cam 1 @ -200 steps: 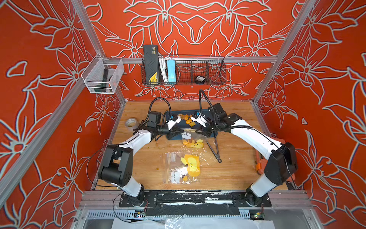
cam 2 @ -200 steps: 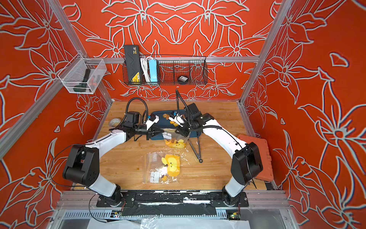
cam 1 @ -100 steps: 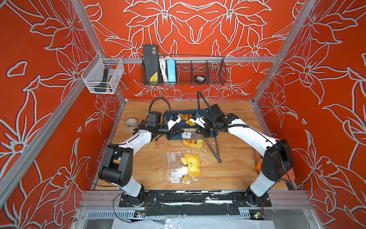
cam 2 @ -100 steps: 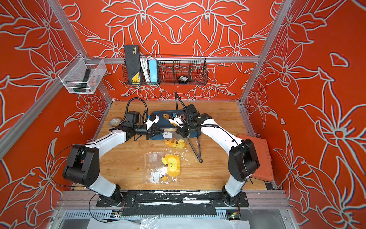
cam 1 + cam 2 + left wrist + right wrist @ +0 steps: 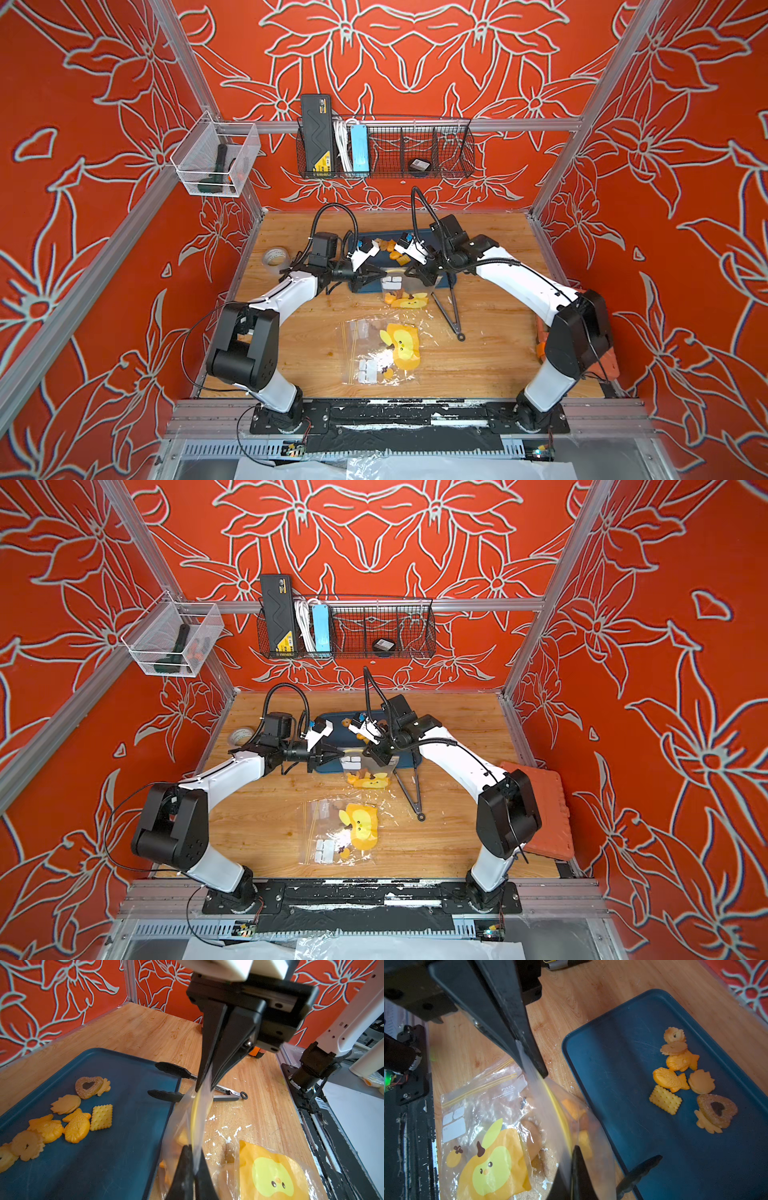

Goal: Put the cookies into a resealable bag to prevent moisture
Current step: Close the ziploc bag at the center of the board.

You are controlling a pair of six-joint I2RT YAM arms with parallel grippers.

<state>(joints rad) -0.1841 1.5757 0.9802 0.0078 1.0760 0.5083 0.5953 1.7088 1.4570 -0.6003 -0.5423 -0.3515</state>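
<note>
Cookies (image 5: 675, 1080): about 8 loose on the tray (image 5: 612, 1064), and a few more (count unclear through the film) inside the bag (image 5: 556, 1105). The bag hangs by its zip rim between the 2 grippers, with its bottom sagging onto the table (image 5: 307, 353) just off the tray's near edge.

The left gripper (image 5: 190, 1167) is pinched tight on 1 end of the rim and the right gripper (image 5: 204, 1084) is pinched tight partway along it, with film running on past the grip. The tips face each other, close together, and the rim is stretched straight from tip to tip. So the bag's long axis is the line joining the 2 tips. The mouth reads edge-on and flat, not gaping.

Key relation: the tray cookies lie beyond that line, on the side away from the arm bases, below tip height and roughly midway between the tips (neither arm clearly nearer).

The tongs (image 5: 172, 1069) lie just beside the right gripper on its outer side, their 2 tips resting on the tray edge, so the right arm is nearer them. A spare bag (image 5: 382, 349) lies flat on the table behind both grippers, toward the bases and well apart.

Judgement: with both grippers pinching, nothing is free to fetch cookies. The next move likely is the right gripper sliding on along the zip toward the left one, to press the bag shut. The risk is that the bag slumps if 1 end is released.
</note>
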